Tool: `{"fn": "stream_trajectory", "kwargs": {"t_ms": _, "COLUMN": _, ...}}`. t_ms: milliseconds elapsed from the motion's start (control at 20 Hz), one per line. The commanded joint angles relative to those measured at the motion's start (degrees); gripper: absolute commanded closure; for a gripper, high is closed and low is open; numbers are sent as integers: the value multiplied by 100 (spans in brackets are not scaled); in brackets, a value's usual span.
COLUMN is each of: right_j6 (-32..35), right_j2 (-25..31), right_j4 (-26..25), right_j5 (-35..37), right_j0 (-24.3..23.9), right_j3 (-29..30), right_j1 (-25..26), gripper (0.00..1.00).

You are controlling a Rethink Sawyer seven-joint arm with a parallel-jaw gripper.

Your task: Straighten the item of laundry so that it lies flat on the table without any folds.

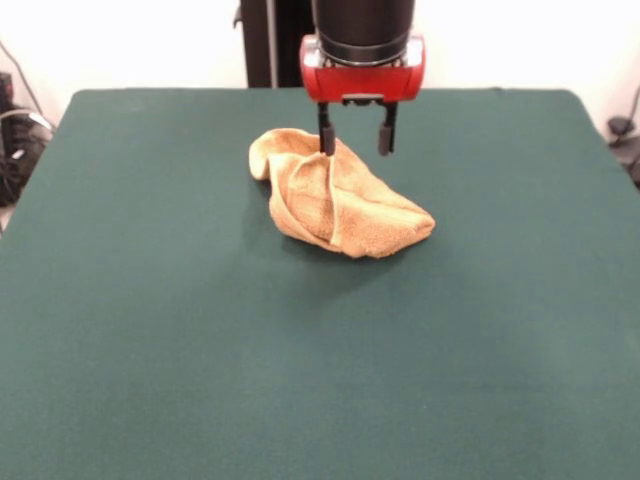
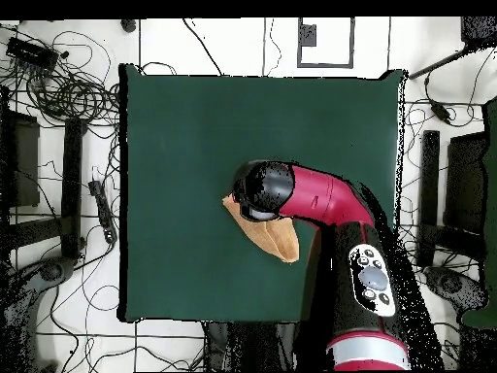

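Note:
The item of laundry (image 1: 335,195) is a golden yellow-orange terry towel, bunched and folded over itself on the far middle of the dark green table (image 1: 200,350). My gripper (image 1: 357,139) hangs open just over the towel's far edge. Its right finger (image 1: 326,137) reaches down to the top of the cloth; the left finger stands apart from it over the table. Nothing is held between them. From overhead, the arm's black wrist covers part of the towel (image 2: 272,237), and the gripper itself is hidden under the wrist.
Bare green table surface lies on all sides of the towel. Cables (image 2: 68,92) and dark equipment lie on the floor around the table. A black pedestal (image 1: 270,40) rises behind the far edge.

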Motion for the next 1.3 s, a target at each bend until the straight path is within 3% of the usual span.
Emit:
{"fn": "stream_trajectory", "kwargs": {"t_ms": 50, "right_j6": -145, "right_j2": 724, "right_j4": -248, "right_j5": 842, "right_j0": 153, "right_j3": -474, "right_j1": 516, "gripper": 0}}
{"fn": "stream_trajectory", "kwargs": {"t_ms": 1300, "right_j6": -292, "right_j2": 703, "right_j4": -291, "right_j5": 1428, "right_j0": 162, "right_j3": -986, "right_j1": 680, "gripper": 0}}
